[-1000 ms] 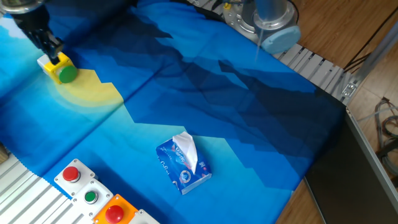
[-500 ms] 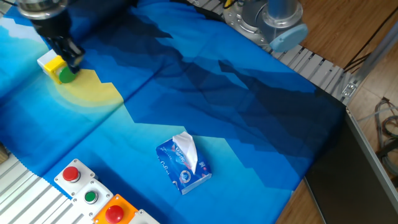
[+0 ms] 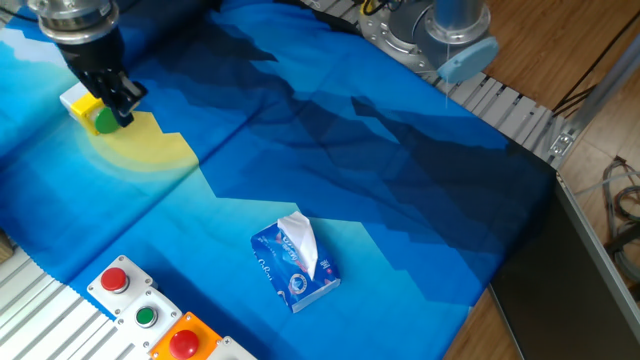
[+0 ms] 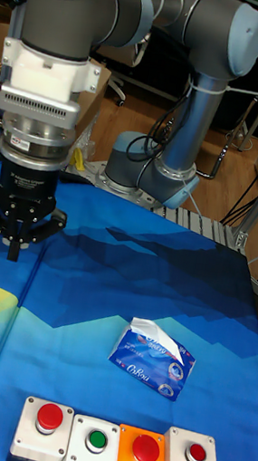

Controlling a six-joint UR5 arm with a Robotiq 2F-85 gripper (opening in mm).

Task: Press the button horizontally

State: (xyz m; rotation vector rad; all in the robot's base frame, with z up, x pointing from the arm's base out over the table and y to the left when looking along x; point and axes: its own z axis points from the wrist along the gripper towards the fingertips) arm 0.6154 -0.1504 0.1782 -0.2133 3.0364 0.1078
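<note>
The gripper stands raised above the far left corner of the tabletop, its dark fingers pointing down and pressed together with no gap between them in the tall fixed view. It holds nothing. Closed fingers give one blunt tip, which suits pushing better than grasping.

In the fixed view the fingertips overlap the green face of the button, but they are raised clear of it. The button faces sideways out of its yellow box, so the approach must run along the tabletop, not down onto it. The box rests loose on the blue cloth, and in my judgement a sideways push may slide it.

The fixed view shows the button and its box; the tall fixed view does not, since that corner lies outside its frame. The tall fixed view shows the finger closure and a fourth button box at the near edge. The tissue pack lies well apart, toward the near edge.
</note>
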